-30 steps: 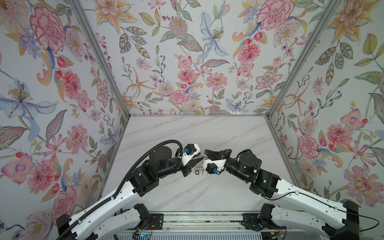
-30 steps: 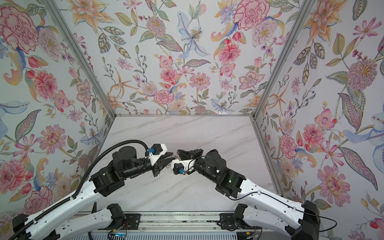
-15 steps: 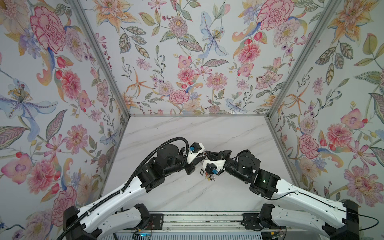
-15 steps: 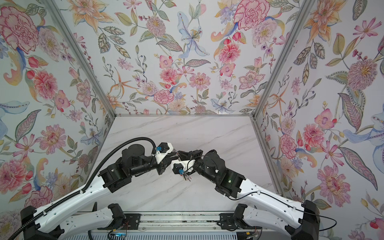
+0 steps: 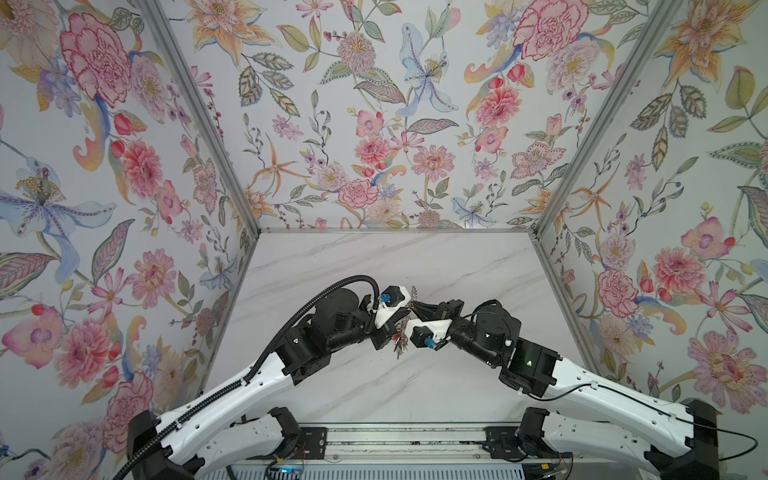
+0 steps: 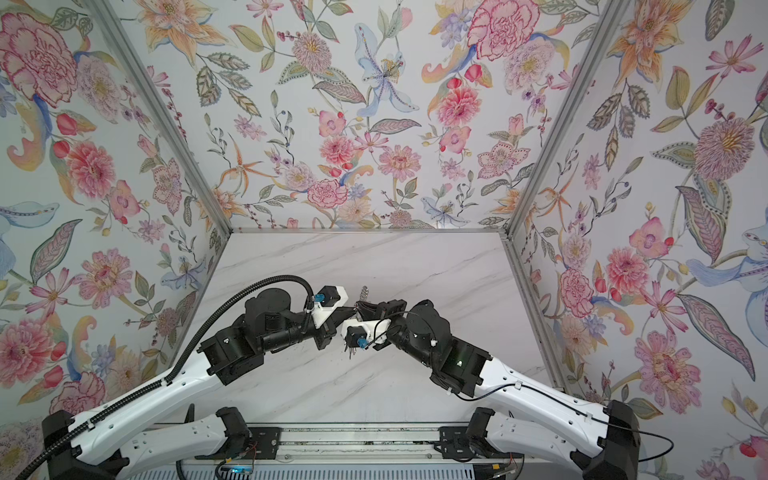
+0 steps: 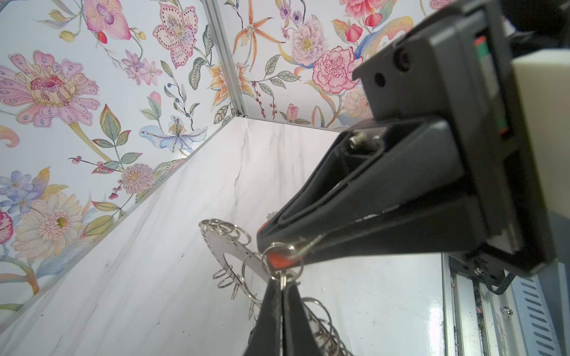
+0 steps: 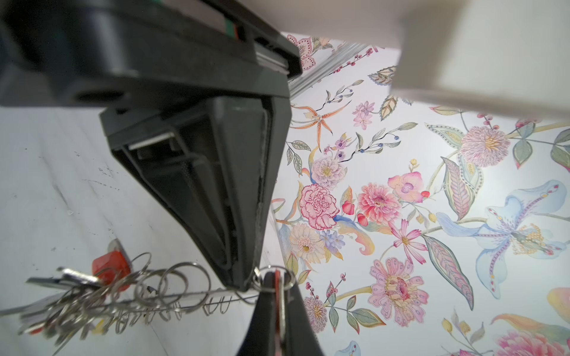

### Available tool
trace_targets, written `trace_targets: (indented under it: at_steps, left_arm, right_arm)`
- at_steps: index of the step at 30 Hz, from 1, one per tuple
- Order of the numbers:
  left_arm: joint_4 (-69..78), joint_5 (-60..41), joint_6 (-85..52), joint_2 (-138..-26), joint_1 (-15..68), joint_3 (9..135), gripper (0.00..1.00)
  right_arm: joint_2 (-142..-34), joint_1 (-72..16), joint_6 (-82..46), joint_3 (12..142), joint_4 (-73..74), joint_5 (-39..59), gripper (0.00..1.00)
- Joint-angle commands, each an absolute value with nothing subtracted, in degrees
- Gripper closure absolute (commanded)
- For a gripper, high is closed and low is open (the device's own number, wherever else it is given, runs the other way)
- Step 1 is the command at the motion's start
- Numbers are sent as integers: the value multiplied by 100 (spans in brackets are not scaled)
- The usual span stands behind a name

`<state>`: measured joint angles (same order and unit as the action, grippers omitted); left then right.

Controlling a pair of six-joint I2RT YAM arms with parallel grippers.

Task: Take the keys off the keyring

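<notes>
Above the white marble tabletop [image 5: 374,257], near its middle, the two arms meet tip to tip with the keyring [image 7: 222,247] held in the air between them. The left hand [image 7: 282,288] has its fingers pressed together, pinching one of the small wire loops on the rim of the keyring. Whether the flat disc itself is also caught between them cannot be told. The right hand [image 7: 269,245] is closed as well. It nips a red-tagged key [image 7: 277,260], whose split ring links to the rim right where the left fingertips sit, so the two hands touch or nearly touch there. From the right wrist camera the grey disc shows edge-on [image 8: 185,297], running away from the pinch point with its fringe of silver loops hanging along it. The other keys [image 8: 72,277] bunch at its far end, one of them carrying a red tag [image 8: 108,265], and that cluster is blurred. In both top views the upper rim of the keyring pokes up just beyond the fingertips [image 5: 413,291] [image 6: 365,293]. The keys dangle below, between the two wrists [image 5: 400,344], too small there to count. Floral-papered walls [image 5: 374,124] enclose the tabletop on three sides.
</notes>
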<state>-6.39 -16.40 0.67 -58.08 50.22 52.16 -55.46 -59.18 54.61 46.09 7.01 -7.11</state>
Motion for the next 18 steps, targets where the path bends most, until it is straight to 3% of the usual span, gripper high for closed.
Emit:
trace_targets:
  at_steps: [1, 18]
  left_arm:
    - [-535, -1361, 190, -5678, 5054, 5326, 100]
    - [319, -1112, 396, -5381, 5001, 5134, 100]
  right_arm:
    - [-5325, -5970, 5291, 4828, 859, -810, 100]
    - [-5116, -5897, 4688, 4430, 526, -1030, 100]
